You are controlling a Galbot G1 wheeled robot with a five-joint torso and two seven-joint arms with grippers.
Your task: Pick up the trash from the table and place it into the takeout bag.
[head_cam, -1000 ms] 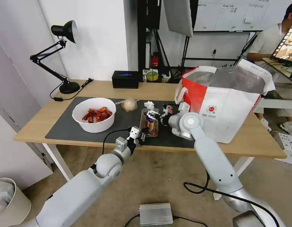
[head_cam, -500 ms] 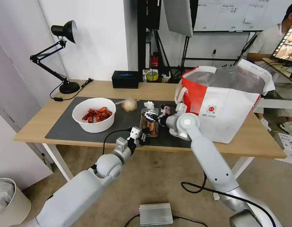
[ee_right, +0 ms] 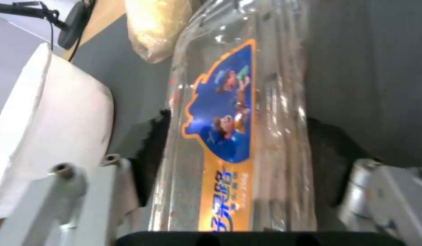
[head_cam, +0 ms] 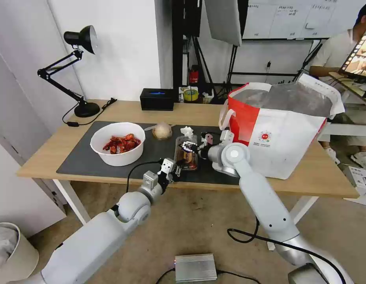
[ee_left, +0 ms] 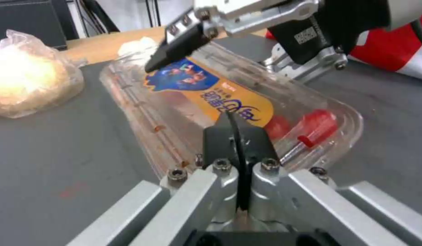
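Clamshell tray: the clear plastic clamshell tray (head_cam: 186, 157) with a blue and orange label and red scraps lies on the dark grey rectangular mat (head_cam: 84, 157), near the front edge of the light-wood worktop (head_cam: 44, 157).
Right gripper: the right gripper (head_cam: 185, 146) is over the far end of the tray, its arm bent at the elbow and reaching across in front of the bag. In the right wrist view its fingers (ee_right: 152, 150) stand spread on both sides of the tray (ee_right: 238, 136), not pressed together.
Left gripper: the left gripper (head_cam: 177, 169) reaches up from below the worktop edge to the near end of the tray. In the left wrist view its fingers (ee_left: 254, 143) are pressed together at the tray's near rim (ee_left: 220, 102); I cannot tell if the rim is pinched between them.
Other trash: the beige plastic-wrapped lump (head_cam: 162, 130) and the crumpled white tissue (head_cam: 186, 130) lie behind the tray; the white round bowl of red crayfish shells (head_cam: 118, 143) stands to the left on the mat.
Takeout bag: the large boxy white bag with a red side panel and foil lining (head_cam: 281, 126) stands open on the right part of the worktop.
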